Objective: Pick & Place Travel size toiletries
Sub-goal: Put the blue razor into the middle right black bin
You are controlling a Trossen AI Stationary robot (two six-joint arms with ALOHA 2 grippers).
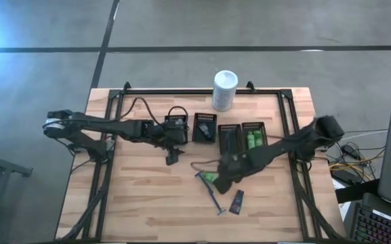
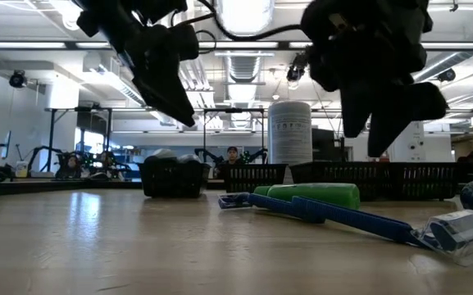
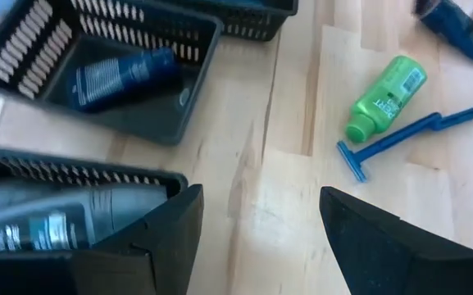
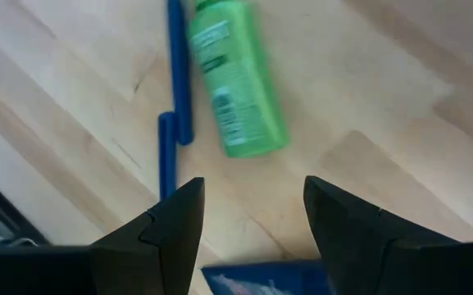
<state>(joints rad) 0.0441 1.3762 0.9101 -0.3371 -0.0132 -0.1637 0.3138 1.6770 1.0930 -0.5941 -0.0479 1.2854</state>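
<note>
Loose still on the bare wood: a green bottle lying on its side, two blue razors stretched end to end just beside it and seemingly touching, and a dark flat tube a little nearer the table's front edge. I read these as the leftovers, since the row of black trays behind already holds sorted items, green bottles in the one furthest right. My right gripper hangs over bare wood between the green bottle and the dark tube, fingers spread wide with nothing between them. My left gripper hovers just in front of the leftmost tray, fingers likewise wide apart and empty.
</note>
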